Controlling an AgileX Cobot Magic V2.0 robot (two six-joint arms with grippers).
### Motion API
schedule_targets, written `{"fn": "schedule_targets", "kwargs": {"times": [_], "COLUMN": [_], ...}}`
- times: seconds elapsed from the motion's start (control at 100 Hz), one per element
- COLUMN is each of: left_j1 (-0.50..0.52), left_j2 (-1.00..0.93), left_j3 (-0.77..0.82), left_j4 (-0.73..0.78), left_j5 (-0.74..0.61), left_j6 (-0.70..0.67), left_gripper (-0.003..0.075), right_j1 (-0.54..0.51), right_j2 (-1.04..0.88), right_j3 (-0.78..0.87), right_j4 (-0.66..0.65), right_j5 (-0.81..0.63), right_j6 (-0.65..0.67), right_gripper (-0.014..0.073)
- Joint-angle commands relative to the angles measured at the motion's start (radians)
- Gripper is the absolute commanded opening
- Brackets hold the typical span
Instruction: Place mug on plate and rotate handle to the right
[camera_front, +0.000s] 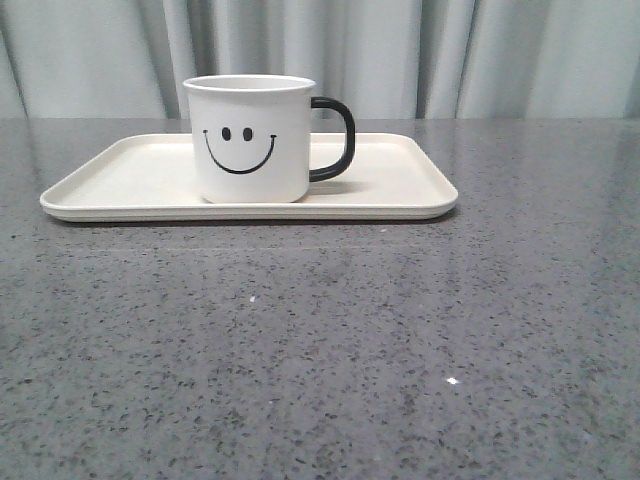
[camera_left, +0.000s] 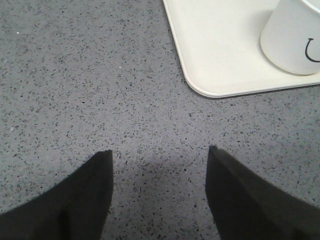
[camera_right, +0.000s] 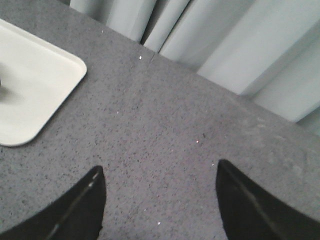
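1. Cream plate (camera_front: 130, 170) in the front view, lying on grey speckled table (camera_front: 320, 350); white mug (camera_front: 250, 140) upright on it, smiley face toward the camera, black handle (camera_front: 338, 140) sticking out to the robot's right. Neither arm visible here. Backed by pale curtain (camera_front: 500, 50).

2. Left wrist view: left gripper (camera_left: 160, 195) spread wide, nothing between the fingers, only bare table under the gap. Plate corner (camera_left: 210, 75) ahead of the fingertips and off to one side, well apart from them; mug partly in view on the plate beyond that corner, part of the printed smile showing.

3. Right wrist view: right gripper (camera_right: 160, 200) likewise parted and empty, over bare table. Plate corner (camera_right: 40, 80) ahead and off to one side, well clear of the fingers; curtain beyond the table edge. Mug itself not visible here, apart perhaps from a small dark bit at the frame edge, too little to name.

4. Judged step: both parts look done, mug placed and handle pointing right. Next move calls for little more than keeping both grippers clear of the plate, or a slight handle correction if required.
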Motion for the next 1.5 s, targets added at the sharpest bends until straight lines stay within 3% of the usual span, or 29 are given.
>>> {"fn": "schedule_targets", "kwargs": {"times": [0.0, 0.29, 0.55, 0.68, 0.86, 0.93, 1.49], "left_j1": [0.002, 0.002, 0.002, 0.002, 0.002, 0.002, 0.002], "left_j2": [-0.003, -0.003, -0.003, -0.003, -0.003, -0.003, -0.003], "left_j3": [-0.027, -0.027, -0.027, -0.027, -0.027, -0.027, -0.027], "left_j4": [-0.008, -0.008, -0.008, -0.008, -0.008, -0.008, -0.008], "left_j5": [-0.055, -0.055, -0.055, -0.064, -0.074, -0.076, -0.074], "left_j6": [-0.007, -0.007, -0.007, -0.007, -0.007, -0.007, -0.007], "left_gripper": [0.041, 0.041, 0.0401, 0.0323, 0.0082, -0.002, -0.002], "right_j1": [-0.005, -0.005, -0.005, -0.005, -0.005, -0.005, -0.005], "right_j2": [-0.027, -0.065, -0.068, -0.068, -0.068, -0.068, -0.068], "right_j3": [0.052, 0.259, 0.293, 0.293, 0.293, 0.293, 0.293], "right_j4": [-0.049, -0.072, -0.106, -0.107, -0.107, -0.107, -0.107], "right_j5": [-0.1, -0.256, -0.275, -0.275, -0.275, -0.275, -0.275], "right_j6": [0.044, 0.201, 0.269, 0.271, 0.271, 0.271, 0.271], "right_gripper": [0.048, 0.0478, 0.0453, 0.028, -0.0071, -0.0061, -0.0064]}}
